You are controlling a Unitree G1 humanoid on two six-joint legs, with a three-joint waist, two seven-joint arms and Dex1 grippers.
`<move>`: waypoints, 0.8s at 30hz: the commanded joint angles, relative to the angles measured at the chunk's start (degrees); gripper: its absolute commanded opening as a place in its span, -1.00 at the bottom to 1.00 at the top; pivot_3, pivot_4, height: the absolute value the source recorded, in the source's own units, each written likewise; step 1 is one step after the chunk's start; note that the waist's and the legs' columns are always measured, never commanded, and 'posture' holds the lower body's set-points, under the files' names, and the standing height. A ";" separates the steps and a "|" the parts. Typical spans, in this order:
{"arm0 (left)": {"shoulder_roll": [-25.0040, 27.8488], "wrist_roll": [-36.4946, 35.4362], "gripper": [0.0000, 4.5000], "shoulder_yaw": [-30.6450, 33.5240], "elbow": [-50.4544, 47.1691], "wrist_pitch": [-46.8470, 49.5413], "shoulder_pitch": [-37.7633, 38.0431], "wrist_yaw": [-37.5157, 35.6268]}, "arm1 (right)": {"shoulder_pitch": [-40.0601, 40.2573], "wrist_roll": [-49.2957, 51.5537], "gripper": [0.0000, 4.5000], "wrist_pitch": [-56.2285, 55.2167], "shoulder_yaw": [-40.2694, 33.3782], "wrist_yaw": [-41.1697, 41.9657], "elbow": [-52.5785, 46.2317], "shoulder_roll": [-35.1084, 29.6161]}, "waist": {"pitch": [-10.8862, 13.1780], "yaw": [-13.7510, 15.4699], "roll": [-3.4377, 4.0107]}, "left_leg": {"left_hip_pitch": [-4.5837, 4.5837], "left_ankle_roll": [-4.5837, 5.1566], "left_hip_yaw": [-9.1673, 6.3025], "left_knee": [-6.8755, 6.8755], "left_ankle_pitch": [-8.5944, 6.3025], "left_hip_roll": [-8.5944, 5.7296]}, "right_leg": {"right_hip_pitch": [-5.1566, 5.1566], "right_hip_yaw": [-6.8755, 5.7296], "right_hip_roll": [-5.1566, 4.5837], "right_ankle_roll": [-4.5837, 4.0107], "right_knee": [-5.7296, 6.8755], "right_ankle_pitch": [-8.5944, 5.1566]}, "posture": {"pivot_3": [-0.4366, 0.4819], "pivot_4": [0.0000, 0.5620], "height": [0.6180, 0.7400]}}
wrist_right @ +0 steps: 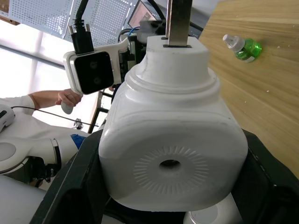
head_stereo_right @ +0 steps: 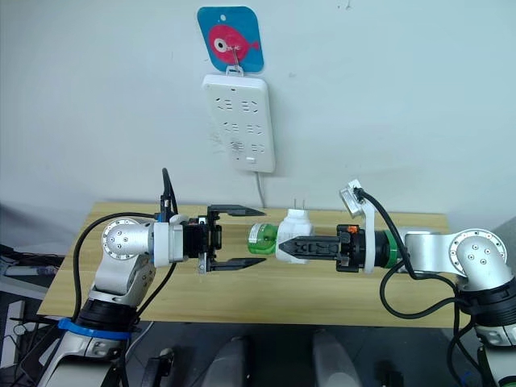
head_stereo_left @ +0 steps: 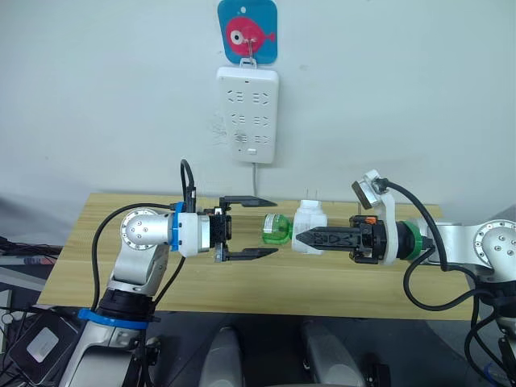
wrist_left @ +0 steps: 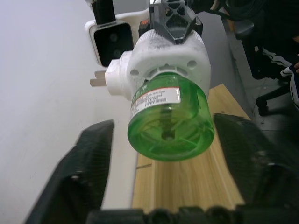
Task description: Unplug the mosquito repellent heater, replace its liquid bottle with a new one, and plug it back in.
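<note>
Both hands sit closest to me, level above the table (head_stereo_left: 242, 282). Behind them on the wall hangs the power strip (head_stereo_left: 247, 114), its sockets free, so I judge the unplugging done. My right hand (head_stereo_left: 305, 237) is pinching the heater (head_stereo_left: 309, 226) by its white sides, prongs pointing at the wall, with the green bottle (head_stereo_left: 276, 228) sticking out of the heater toward my left hand (head_stereo_left: 270, 227). That left hand is spread wide, one finger on each side of the bottle, neither touching it. Beyond the right hand, a second green bottle (wrist_right: 242, 47) lies on the table.

My read: the heater is light, rigid plastic, smooth enough to twist in the grip, so it needs firm squeezing on its flat faces. The bottle looks thin-walled and slick; I'd close on its round body, not too hard, then unscrew.
</note>
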 commanded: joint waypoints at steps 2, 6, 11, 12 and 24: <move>0.00 -0.98 -0.01 0.05 -1.63 -0.19 -0.50 0.11 | -0.07 1.29 0.34 0.06 -2.05 0.11 -2.23 -0.21 | 0.00 0.00 0.00 | 0.00 0.00 0.00 0.00 0.00 0.01 | 0.01 -0.01 0.01 0.00 0.00 0.00 | -0.38 -0.19 0.75; 1.37 -2.26 -0.01 -0.56 -3.03 2.22 -0.44 -1.55 | 0.06 1.29 0.34 0.26 -2.09 0.10 -2.37 -0.40 | 0.00 -0.04 0.00 | 0.01 0.00 -0.02 -0.01 0.00 0.02 | 0.00 -0.01 0.02 0.00 0.01 0.00 | -0.37 -0.19 0.75; 12.75 -14.14 -0.01 -2.54 -8.43 42.18 -4.74 1.84 | 0.00 1.29 0.34 1.30 -1.90 0.68 -2.63 -1.27 | 0.02 -0.24 -0.03 | 0.00 0.00 -0.10 -0.01 0.00 0.03 | 0.00 -0.04 0.04 0.01 0.06 -0.01 | -0.35 -0.19 0.75; 14.53 -19.19 -0.01 -2.25 -8.16 52.44 -7.35 3.31 | 0.01 1.29 0.34 1.50 -1.79 0.82 -2.74 -1.48 | 0.04 -0.28 -0.03 | 0.01 0.00 -0.11 -0.01 0.00 0.03 | 0.00 -0.05 0.05 0.02 0.06 -0.01 | -0.34 -0.19 0.75; 22.60 -36.26 -0.01 -1.20 2.44 99.51 -24.38 -1.19 | -0.11 0.84 0.34 1.99 -0.19 1.91 -4.17 -3.95 | 0.10 -1.38 -0.06 | -0.02 0.02 -0.13 -0.12 0.00 0.06 | -0.13 -0.11 0.06 0.15 0.07 -0.14 | -0.33 -0.20 0.75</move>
